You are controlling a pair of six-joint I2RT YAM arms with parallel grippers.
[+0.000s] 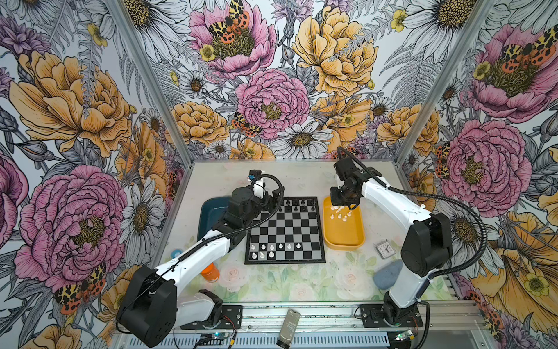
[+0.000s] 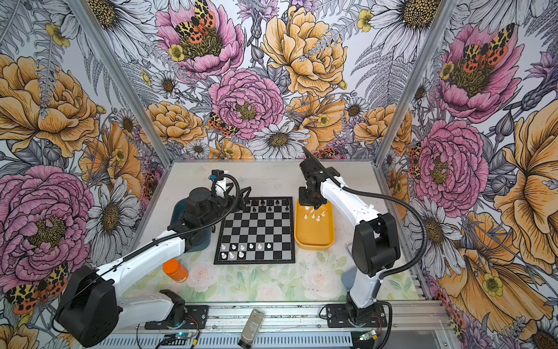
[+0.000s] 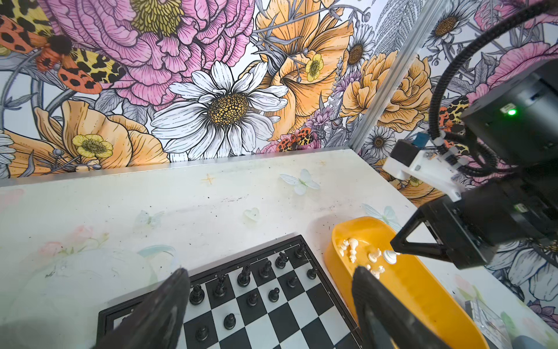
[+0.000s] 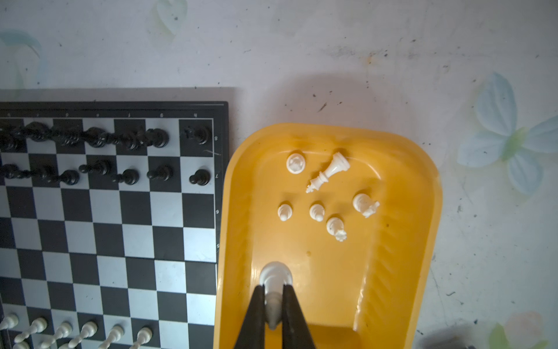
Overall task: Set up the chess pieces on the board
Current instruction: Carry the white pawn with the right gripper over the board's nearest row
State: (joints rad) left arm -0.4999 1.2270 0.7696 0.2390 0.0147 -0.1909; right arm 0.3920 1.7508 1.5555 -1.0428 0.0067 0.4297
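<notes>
Flowered wallpaper closes the cell on three sides, and the pale counter (image 1: 287, 284) carries the board (image 1: 287, 225) in the middle of both top views. Black pieces (image 1: 296, 201) stand in the two rows at the board's upper edge. White chess pieces (image 1: 271, 254) stand in the two rows at its lower edge, most of them toward the lower left corner. Just right of the board lies the yellow tray (image 1: 344, 238). The right hand (image 4: 273, 291) is above this tray, its fingers drawn narrow on one held white piece (image 4: 276, 273). Six loose white pieces (image 4: 317, 211) stay in the upper part of the tray, and one tall piece (image 4: 329, 172) lies on its side. The left hand (image 3: 270, 272) stands wide and holds nothing, above the upper left corner of the board.
</notes>
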